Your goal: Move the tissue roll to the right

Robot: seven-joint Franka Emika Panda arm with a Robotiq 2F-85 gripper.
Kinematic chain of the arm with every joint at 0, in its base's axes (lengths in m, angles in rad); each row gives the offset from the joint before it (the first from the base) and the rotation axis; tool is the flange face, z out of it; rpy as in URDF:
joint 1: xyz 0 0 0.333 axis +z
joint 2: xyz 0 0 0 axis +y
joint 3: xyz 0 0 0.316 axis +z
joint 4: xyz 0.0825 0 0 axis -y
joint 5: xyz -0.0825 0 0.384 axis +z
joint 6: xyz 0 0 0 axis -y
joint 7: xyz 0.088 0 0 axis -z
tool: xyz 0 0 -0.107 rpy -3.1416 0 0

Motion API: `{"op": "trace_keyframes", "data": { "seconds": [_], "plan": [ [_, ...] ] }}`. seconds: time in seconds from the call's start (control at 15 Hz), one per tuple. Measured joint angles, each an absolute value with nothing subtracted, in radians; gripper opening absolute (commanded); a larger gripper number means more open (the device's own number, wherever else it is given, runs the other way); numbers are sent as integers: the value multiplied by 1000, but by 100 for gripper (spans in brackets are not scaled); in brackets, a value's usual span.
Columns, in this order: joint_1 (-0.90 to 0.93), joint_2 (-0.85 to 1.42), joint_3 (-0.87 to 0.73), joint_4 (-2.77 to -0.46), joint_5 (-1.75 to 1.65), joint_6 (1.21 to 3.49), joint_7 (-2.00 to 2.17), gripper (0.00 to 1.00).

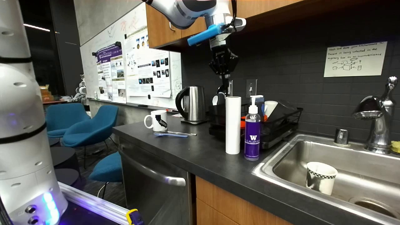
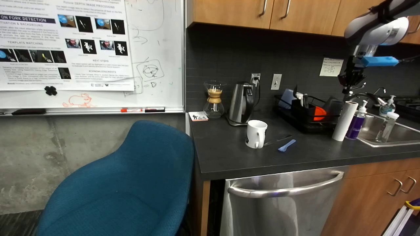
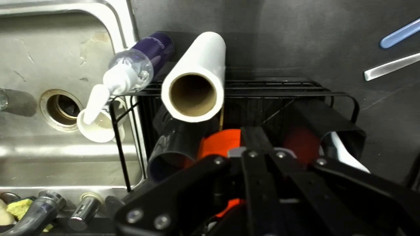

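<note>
Tissue roll upright, near but outside the closed claw.

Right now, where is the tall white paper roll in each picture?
In an exterior view: the paper roll just right of centre.
In an exterior view: the paper roll towards the right edge.
Wrist view: the paper roll in the upper middle.
Shared landmark: the purple-labelled bottle, beside it in all three.
</note>
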State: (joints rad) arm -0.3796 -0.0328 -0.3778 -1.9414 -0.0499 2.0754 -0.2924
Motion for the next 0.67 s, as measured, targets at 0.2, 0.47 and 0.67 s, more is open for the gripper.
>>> {"op": "trace_keyframes", "data": {
  "seconds": [0.2, 0.47, 0.67],
  "plan": [
    [-354, -86, -356, -2004, -49, 2080, -292, 0],
    [-321, -157, -335, -2076, -49, 2092, -292, 0],
    [-299, -206, -319, -2121, -50, 2095, -292, 0]
  ]
}}
